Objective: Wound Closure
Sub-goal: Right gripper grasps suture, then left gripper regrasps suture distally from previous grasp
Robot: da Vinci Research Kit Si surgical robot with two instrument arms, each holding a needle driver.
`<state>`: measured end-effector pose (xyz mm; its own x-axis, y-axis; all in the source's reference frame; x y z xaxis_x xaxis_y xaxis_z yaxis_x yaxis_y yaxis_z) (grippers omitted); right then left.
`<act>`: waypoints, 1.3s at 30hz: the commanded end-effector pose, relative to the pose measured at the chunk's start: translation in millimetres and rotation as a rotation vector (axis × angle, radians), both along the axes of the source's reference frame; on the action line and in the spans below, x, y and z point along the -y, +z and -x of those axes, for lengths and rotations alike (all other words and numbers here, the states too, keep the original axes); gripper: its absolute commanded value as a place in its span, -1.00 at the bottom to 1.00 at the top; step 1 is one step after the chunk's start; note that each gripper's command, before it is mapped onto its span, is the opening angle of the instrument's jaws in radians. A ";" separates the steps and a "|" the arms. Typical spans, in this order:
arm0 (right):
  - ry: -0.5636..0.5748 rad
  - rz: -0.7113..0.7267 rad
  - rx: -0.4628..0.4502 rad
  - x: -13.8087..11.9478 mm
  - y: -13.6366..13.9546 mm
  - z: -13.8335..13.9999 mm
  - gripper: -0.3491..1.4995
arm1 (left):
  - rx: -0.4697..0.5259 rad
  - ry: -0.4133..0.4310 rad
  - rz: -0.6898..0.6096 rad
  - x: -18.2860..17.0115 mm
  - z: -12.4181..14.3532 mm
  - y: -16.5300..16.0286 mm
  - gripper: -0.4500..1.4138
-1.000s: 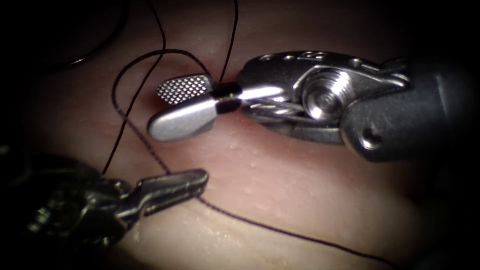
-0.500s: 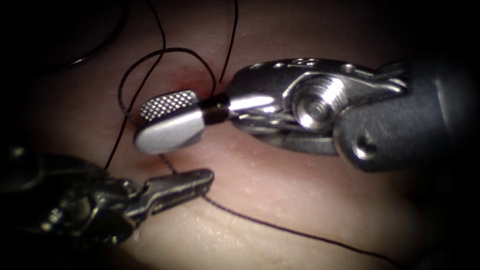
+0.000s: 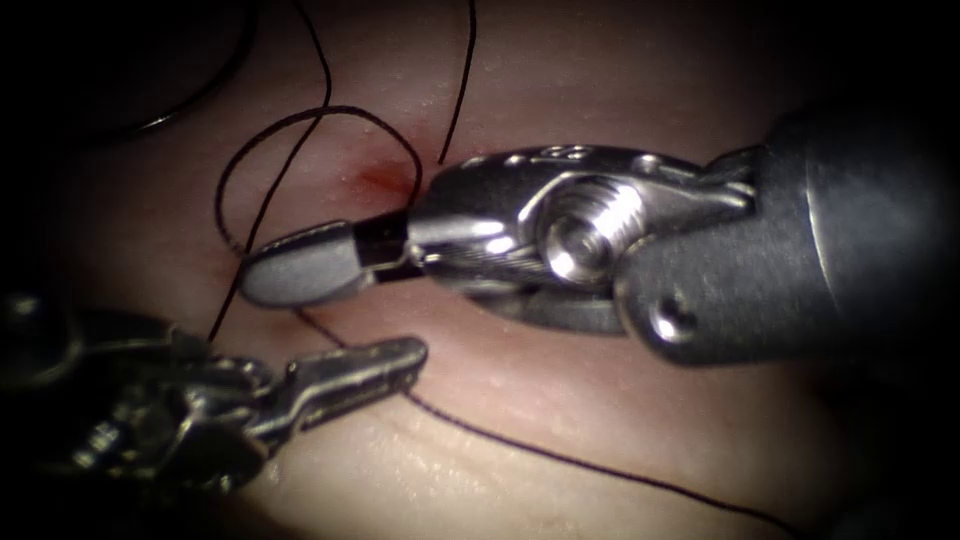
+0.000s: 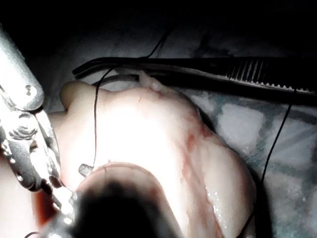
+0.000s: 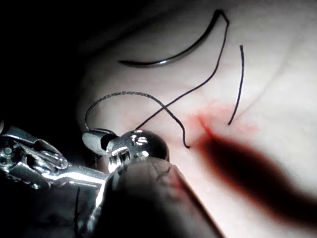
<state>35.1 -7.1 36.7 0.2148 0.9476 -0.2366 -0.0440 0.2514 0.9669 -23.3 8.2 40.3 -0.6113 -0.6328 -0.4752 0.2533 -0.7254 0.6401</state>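
I have the right tool [image 3: 262,272] reaching in across the tissue [image 3: 560,400], its fingers together. The thread [image 3: 560,460] loops round to meet their tip, so I judge them pinched on the loop, though the contact is too fine for me to be sure. The left tool [image 3: 400,360] sits low on the left with its fingers clamped on the thread. From there the strand runs off to the lower right across the tissue. My reading is that one tool anchors the strand while the other works the loop beside it, so that the thread is held at two places instead of lying slack.

Neither tool has the needle [image 5: 168,57]. It lies free on the tissue's surface, not in it, well apart from both tools, with the thread trailing from its end. In the endoscope view it would be the dark arc at the upper left. A short thread end stands out of the tissue beside a patch of red fluid [image 3: 380,180], just above the right tool's neck. I cannot make out the line of the cut from here, so I will not say which side of it the needle is on.

The tissue is pale, wet and glistening. In the left wrist view it rests on a patterned cloth [image 4: 233,119], where a pair of forceps [image 4: 223,69] with a ridged grip lies just behind it.
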 end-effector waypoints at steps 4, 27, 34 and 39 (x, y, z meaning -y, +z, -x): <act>0.050 -0.008 0.041 -1.5 0.3 0.6 -1.00 | -0.007 -0.018 0.006 0.8 0.5 0.4 0.33; 0.122 -0.116 0.103 -4.2 0.8 0.2 -1.00 | 0.049 -0.167 0.121 0.6 3.9 2.4 0.48; 0.132 -0.122 0.108 -5.1 0.8 -0.1 -1.00 | 0.075 -0.174 0.144 1.1 5.6 3.5 0.39; 0.135 -0.123 0.111 -5.2 1.0 -0.1 -1.00 | 0.089 -0.166 0.154 1.2 6.8 3.6 0.39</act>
<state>34.5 -1.5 37.2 0.1022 0.9897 -0.0997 -0.1783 0.1169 0.9770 -29.9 7.8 43.5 -0.6728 -0.5994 -0.4336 0.0755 -0.6387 0.7657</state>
